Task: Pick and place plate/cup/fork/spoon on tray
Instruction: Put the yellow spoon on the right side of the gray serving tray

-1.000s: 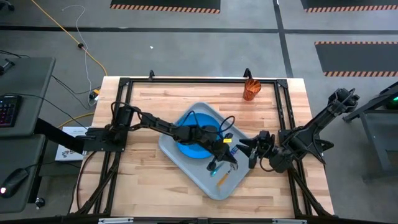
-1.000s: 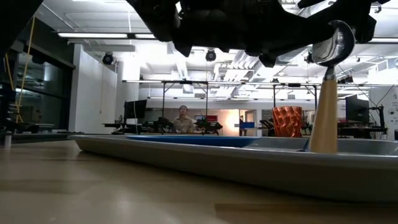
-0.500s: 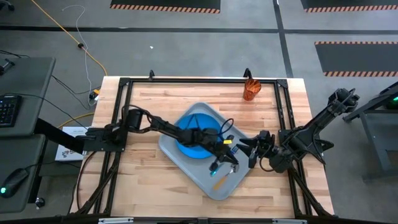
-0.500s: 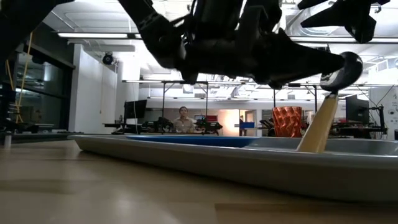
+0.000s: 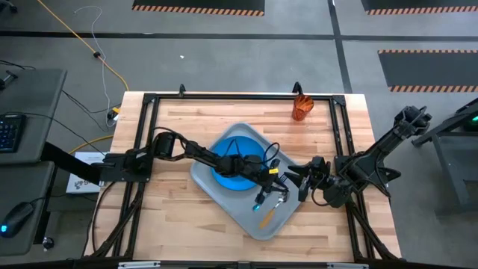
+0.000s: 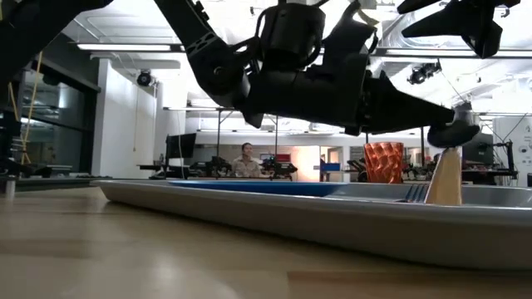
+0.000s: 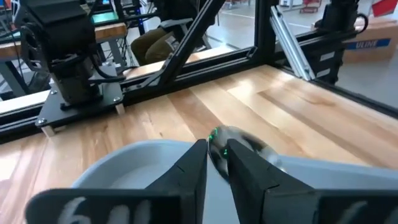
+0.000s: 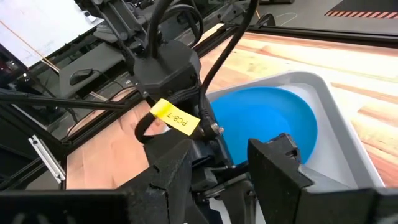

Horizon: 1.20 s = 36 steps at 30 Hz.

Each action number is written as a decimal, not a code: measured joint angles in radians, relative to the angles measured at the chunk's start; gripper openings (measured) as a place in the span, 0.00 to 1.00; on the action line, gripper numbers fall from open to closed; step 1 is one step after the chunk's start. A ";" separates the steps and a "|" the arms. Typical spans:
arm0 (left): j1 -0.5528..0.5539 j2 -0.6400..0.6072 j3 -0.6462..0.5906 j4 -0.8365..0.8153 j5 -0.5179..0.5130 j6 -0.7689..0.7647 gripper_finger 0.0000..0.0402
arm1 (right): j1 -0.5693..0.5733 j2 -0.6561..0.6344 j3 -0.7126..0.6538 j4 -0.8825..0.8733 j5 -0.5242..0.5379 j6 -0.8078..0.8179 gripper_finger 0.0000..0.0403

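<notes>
The pale grey tray (image 5: 237, 215) lies mid-table with the blue plate (image 5: 230, 178) flat in its far half. My left gripper (image 5: 273, 197) reaches low over the tray's right part, slightly open at the spoon (image 5: 267, 217), whose orange handle (image 6: 445, 178) slants down into the tray. A teal fork (image 5: 260, 200) lies in the tray beside that gripper, partly hidden by it. The red-orange cup (image 5: 300, 108) stands upright near the table's far edge. My right gripper (image 5: 296, 180) hovers open just off the tray's right side, nothing between its fingers. My left gripper is letting go of the spoon's silver bowl (image 7: 239, 142) at the free ends of its two fingers. The fingers (image 6: 416, 112) come nearly level, slanting slightly down, from the table's left. The spoon is tilted below them, and its handle's lower end is down in the tray, behind the rim.
A black frame (image 5: 224, 97) borders the table on its far, left and right sides. The tray's raised rim (image 6: 249, 212) stands between the low camera and what lies inside. Bare wood shows to the tray's left and along the near edge. A person sits in the room beyond.
My left gripper has come down toward the tray with the spoon. The spoon, first hanging upright from the fingers, now sits lower and tilted.
</notes>
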 joint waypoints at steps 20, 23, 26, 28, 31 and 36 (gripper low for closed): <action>0.028 -0.198 0.001 -0.389 -0.026 0.076 0.21 | 0.000 0.000 0.000 -0.002 0.001 0.018 0.37; 0.045 -0.311 0.001 -0.682 -0.033 0.111 0.19 | 0.000 0.000 0.000 -0.004 0.001 0.012 0.37; 0.069 -0.426 -0.042 -0.886 -0.027 0.088 0.17 | 0.000 0.000 0.000 -0.006 0.001 0.011 0.37; 0.089 -0.503 -0.132 -0.885 0.015 0.032 0.15 | 0.000 0.000 0.000 -0.006 -0.007 0.011 0.37; 0.112 -0.638 -0.327 -0.733 0.074 -0.059 0.14 | 0.000 0.001 0.000 -0.009 -0.028 0.013 0.37; 0.135 -0.884 -0.686 -0.320 0.053 -0.187 0.12 | -0.005 0.074 -0.001 0.006 -0.036 0.070 0.37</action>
